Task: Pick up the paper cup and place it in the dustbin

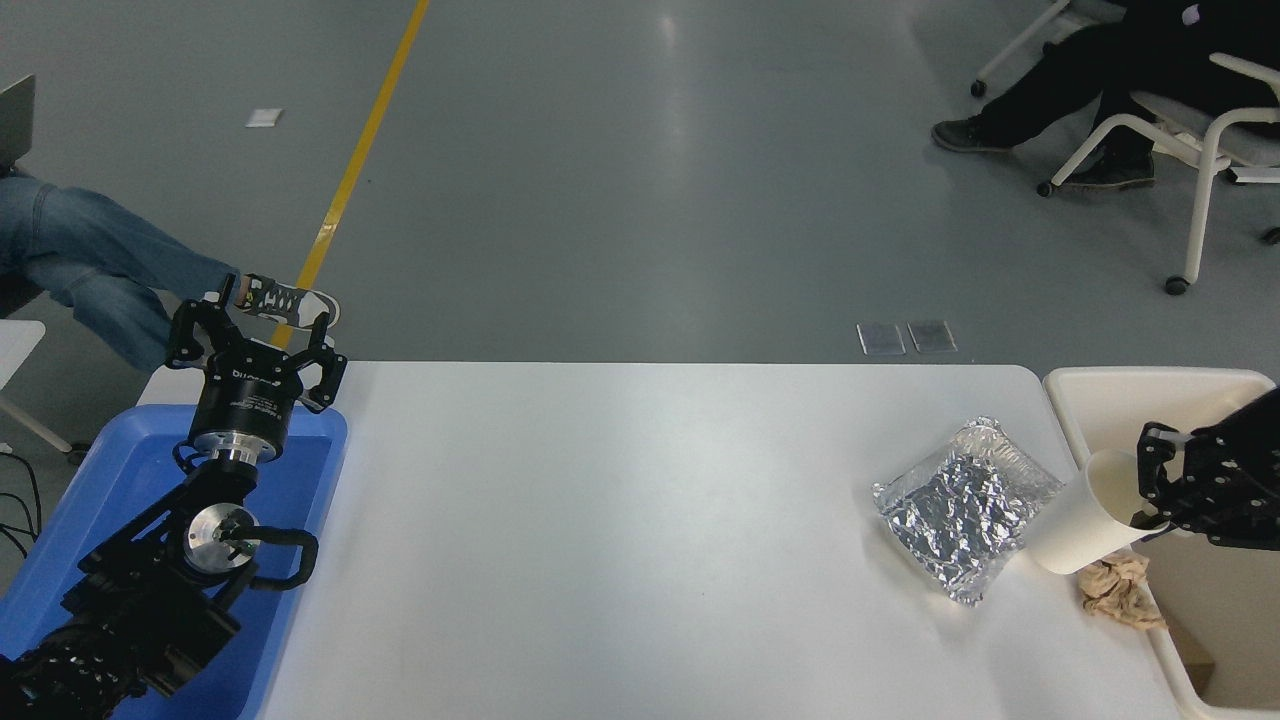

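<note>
— Where's the paper cup (pixel 1085 520)?

— Clamped by the rim in my right tool (pixel 1160 478), tilted, at the worktop's (pixel 620 520) right edge beside the dustbin (pixel 1075 385). Left tool (pixel 262 335) is parked with its fingers apart.

— Next?

— I'd carry it over the dustbin's rim, then release.

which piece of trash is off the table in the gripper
The paper cup: the right gripper holds it tilted at the table's right edge, while the foil packet and brown paper wad lie loose.
</note>
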You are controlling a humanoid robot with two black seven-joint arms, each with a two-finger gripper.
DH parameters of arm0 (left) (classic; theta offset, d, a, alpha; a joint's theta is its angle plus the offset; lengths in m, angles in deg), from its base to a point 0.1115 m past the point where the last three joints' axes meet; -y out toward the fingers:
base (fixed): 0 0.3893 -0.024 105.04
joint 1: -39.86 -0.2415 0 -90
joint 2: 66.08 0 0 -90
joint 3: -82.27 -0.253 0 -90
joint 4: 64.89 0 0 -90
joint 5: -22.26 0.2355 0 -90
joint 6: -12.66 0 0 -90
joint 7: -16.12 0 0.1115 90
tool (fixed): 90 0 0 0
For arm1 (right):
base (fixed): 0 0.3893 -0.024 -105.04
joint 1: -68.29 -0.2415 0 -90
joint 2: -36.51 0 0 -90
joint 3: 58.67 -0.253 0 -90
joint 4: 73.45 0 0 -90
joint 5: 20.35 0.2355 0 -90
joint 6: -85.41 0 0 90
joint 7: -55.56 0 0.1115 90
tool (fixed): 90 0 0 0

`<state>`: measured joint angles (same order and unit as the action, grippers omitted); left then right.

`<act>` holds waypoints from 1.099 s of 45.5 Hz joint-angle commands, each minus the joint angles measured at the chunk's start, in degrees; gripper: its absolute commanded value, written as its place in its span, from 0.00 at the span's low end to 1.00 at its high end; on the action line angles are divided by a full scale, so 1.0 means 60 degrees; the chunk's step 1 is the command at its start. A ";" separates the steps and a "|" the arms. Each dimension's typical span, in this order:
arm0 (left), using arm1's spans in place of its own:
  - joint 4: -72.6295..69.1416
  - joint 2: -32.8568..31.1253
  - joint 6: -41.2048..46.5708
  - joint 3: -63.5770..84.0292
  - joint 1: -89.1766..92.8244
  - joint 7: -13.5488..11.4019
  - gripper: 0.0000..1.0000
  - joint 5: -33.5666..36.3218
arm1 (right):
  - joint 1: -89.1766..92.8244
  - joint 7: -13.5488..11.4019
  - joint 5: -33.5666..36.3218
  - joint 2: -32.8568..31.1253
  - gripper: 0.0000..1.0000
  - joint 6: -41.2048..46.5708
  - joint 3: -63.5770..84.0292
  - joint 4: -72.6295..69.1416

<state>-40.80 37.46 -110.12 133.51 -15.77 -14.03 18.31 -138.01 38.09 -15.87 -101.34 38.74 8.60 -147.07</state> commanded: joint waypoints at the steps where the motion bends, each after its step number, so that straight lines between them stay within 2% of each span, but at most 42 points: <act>1: -0.0001 0.0001 0.0000 0.0000 -0.0001 0.0002 0.99 -0.0001 | -0.1914 0.0026 0.0249 0.0226 0.00 0.0277 0.0784 -0.0004; 22: -0.0001 0.0001 0.0000 0.0000 -0.0001 0.0002 0.99 -0.0001 | -0.4201 0.0055 0.0924 0.2130 0.00 0.0277 0.3260 -0.0238; 33: -0.0001 0.0001 0.0000 0.0000 -0.0001 0.0002 0.99 -0.0001 | -0.4215 0.0055 0.0924 0.2409 0.00 0.0277 0.3583 -0.0224; 50: -0.0001 0.0001 0.0000 0.0000 -0.0001 0.0002 0.99 -0.0001 | -0.3206 0.0041 0.0894 0.1941 0.00 0.0277 0.4681 0.0201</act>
<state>-40.80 37.46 -110.14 133.51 -15.77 -14.03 18.31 -161.08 38.35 -10.86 -88.32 40.40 31.84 -146.94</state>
